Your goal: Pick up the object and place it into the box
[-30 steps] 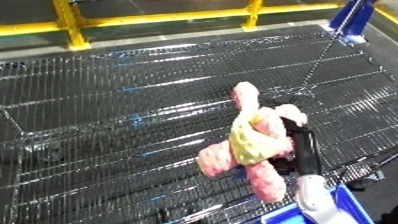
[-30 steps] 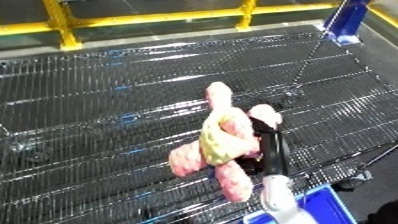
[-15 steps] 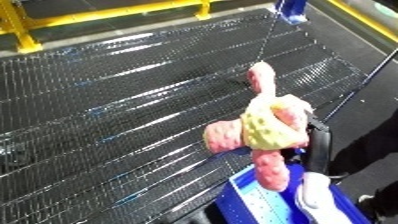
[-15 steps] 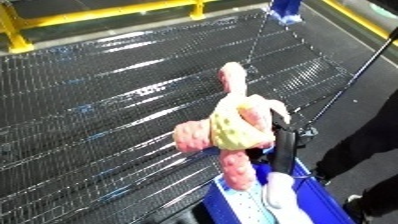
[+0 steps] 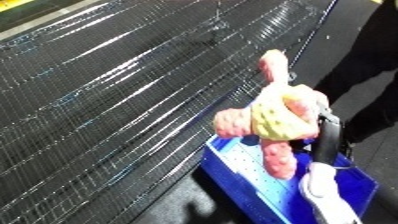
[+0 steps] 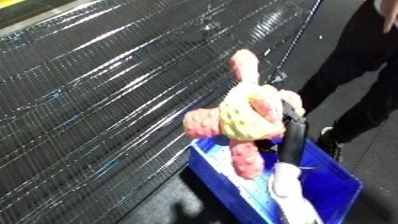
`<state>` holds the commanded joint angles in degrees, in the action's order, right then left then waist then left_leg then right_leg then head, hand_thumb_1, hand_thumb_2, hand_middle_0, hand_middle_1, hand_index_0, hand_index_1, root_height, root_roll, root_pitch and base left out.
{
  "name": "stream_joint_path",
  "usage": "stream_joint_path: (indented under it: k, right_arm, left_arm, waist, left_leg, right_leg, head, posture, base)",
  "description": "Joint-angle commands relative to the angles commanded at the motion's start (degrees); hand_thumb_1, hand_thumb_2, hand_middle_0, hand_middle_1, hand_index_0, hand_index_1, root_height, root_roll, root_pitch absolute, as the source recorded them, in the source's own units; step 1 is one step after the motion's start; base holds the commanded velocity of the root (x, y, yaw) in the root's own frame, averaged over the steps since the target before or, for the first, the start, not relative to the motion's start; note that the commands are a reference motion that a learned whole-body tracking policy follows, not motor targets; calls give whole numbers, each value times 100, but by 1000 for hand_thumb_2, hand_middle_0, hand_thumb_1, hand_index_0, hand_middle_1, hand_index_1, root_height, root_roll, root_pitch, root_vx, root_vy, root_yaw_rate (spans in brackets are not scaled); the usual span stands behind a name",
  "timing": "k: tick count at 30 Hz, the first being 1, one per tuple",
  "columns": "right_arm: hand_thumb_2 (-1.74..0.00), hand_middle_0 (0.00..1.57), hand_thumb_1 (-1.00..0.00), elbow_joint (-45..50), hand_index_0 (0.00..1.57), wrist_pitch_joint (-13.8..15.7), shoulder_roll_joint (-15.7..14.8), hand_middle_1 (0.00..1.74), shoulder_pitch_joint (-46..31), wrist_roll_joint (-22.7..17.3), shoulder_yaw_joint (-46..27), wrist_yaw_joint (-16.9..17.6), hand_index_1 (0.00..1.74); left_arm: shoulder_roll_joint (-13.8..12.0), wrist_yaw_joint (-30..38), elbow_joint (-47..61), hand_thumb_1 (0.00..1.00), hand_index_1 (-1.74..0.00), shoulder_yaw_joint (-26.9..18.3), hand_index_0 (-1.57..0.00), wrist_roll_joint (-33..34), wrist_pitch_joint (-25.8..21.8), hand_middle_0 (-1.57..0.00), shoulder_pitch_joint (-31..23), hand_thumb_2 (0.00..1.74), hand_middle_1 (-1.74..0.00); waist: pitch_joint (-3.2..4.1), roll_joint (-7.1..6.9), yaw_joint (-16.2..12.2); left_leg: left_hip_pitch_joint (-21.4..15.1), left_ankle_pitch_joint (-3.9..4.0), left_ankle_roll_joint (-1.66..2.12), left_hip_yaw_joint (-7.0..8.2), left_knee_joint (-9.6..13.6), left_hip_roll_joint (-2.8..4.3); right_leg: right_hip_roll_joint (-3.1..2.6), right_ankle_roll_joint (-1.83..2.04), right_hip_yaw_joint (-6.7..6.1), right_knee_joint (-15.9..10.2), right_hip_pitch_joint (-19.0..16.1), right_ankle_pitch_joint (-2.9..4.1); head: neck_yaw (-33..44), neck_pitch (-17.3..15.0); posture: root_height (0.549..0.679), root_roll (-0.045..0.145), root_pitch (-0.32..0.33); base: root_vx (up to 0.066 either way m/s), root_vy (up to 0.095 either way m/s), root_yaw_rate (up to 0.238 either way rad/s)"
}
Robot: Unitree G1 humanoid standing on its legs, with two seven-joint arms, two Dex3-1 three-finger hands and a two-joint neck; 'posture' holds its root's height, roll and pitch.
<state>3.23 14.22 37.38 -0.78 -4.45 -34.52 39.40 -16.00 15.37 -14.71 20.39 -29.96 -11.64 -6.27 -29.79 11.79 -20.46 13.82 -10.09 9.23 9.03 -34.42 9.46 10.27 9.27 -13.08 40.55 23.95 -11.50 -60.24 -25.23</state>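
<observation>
A pink plush toy [image 5: 271, 117] with a yellow body hangs in the air, held from its right side by my right hand [image 5: 325, 125], whose black fingers curl round it. Its lower leg dangles over the open blue bin [image 5: 244, 172] at the lower right. The white forearm [image 6: 291, 192] rises from the bottom edge over the bin. My left hand shows in neither view.
A wide black wire-mesh table [image 5: 115, 85] fills the left and top of the views; its edge runs beside the bin. Dark floor [image 6: 169, 205] lies below the table edge. A yellow rail [image 5: 18, 5] crosses the far upper left corner.
The camera has swung right and the whole picture has tilted. The toy, held by my right hand, has travelled off the mesh table and now hangs over the blue bin.
</observation>
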Motion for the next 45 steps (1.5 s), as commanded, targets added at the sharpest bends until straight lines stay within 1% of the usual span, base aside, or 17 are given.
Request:
stream_joint_path:
  k: [3, 7, 12, 18, 26, 31, 35, 37, 41, 45]
  right_arm:
    - [-1305, 1178, -750, -103, 1178, 91, -59, 1305, 39, -140, -92, 95, 1305]
    - [-957, 864, -550, -438, 864, 228, -106, 957, 160, -382, -241, 336, 957]
    - [-522, 471, -300, -928, 471, 306, -43, 522, 291, -595, -379, 583, 522]
    - [0, 0, 0, -1393, 0, 333, 62, 0, 327, -715, -427, 687, 0]
    - [0, 0, 0, -1692, 0, 435, -6, 0, 300, -893, -461, 723, 0]
    - [0, 0, 0, -1815, 0, 493, -70, 0, 302, -1044, -437, 696, 0]
    - [0, 0, 0, -1885, 0, 593, -166, 0, 297, -1312, -342, 473, 0]
    - [0, 0, 0, -1852, 0, 624, -216, 0, 262, -1371, -265, 335, 0]
    - [0, 0, 0, -1545, 0, 593, -345, 0, 214, -1282, -20, 105, 0]
    - [0, 0, 0, -1069, 0, 495, -487, 0, 204, -1174, 313, -167, 0]
  left_arm:
    - [42, 23, -46, 1000, -1740, 15, -1570, 2, -44, -1570, 52, 1740, -1740]
    - [60, 25, -112, 1000, -1740, 44, -1570, 33, -107, -1570, 97, 1740, -1740]
    - [17, 0, -124, 1000, -1740, 67, -1570, 61, -184, -1570, 123, 1740, -1740]
    - [-29, 0, -135, 1000, -1740, 52, -1570, 109, -230, -1570, 151, 1740, -1740]
    - [-49, 27, -138, 1000, -1740, 0, -1570, 143, -236, -1570, 127, 1740, -1740]
    - [-65, 25, -107, 1000, -1740, -14, -1570, 158, -235, -1570, 113, 1740, -1740]
    - [-77, 29, -75, 1000, -1740, -74, -1570, 151, -219, -1570, 109, 1740, -1740]
    - [-89, 23, -47, 1000, -1740, -129, -1570, 144, -200, -1570, 101, 1740, -1740]
    - [-86, 31, -1, 1000, -1740, -265, -1570, 122, -145, -1570, 68, 1740, -1740]
    - [-81, 69, -15, 1000, -1740, -457, -1570, 168, -88, -1570, 42, 1740, -1740]
  waist:
    - [0, 70, -95]
    - [0, 153, -176]
    - [0, 233, -202]
    - [0, 281, -190]
    - [0, 302, -152]
    - [0, 303, -114]
    - [0, 272, -54]
    - [0, 236, -20]
    - [0, 151, 64]
    - [0, 48, 183]
  left_leg:
    - [-49, -7, 2, 62, 45, -16]
    - [-95, -19, 8, 130, 93, -28]
    - [-111, -23, 12, 176, 136, -28]
    - [-123, -11, 19, 209, 176, -13]
    - [-118, 5, 33, 223, 193, 18]
    - [-116, 24, 44, 219, 217, 25]
    - [-109, 37, 43, 204, 215, 35]
    - [-106, 45, 43, 189, 216, 48]
    - [-102, 61, 35, 132, 214, 76]
    - [-122, 93, 26, 42, 242, 109]
  right_leg:
    - [-11, -3, -41, -52, -14, -1]
    - [-25, -4, -87, -104, -19, 2]
    - [-32, 4, -115, -141, -1, 7]
    - [-46, 12, -125, -189, -8, -3]
    - [-50, 23, -115, -197, -14, -35]
    - [-49, 34, -107, -216, -17, -36]
    - [-52, 35, -90, -231, -31, -37]
    - [-59, 34, -77, -244, -47, -38]
    - [-81, 29, -34, -262, -91, -29]
    - [-108, 26, 44, -276, -164, -3]
  head:
    - [27, 15]
    - [18, 13]
    - [44, -17]
    - [42, -69]
    - [-18, -166]
    - [-26, -222]
    - [36, -244]
    - [106, -285]
    - [317, -420]
    - [690, -561]
  posture:
    - [628, 142, -143]
    - [630, 144, -134]
    - [631, 145, -124]
    - [633, 143, -115]
    - [634, 144, -111]
    - [634, 145, -111]
    - [634, 144, -113]
    - [634, 143, -114]
    - [634, 139, -120]
    - [635, 130, -128]
  base:
    - [19, 18, -153]
    - [14, 15, -130]
    - [4, 4, -79]
    - [0, -3, -33]
    - [2, -11, -4]
    - [1, -12, 7]
    - [-6, -16, 6]
    - [-9, -16, 31]
    - [-19, -15, 77]
    - [-33, -21, 147]
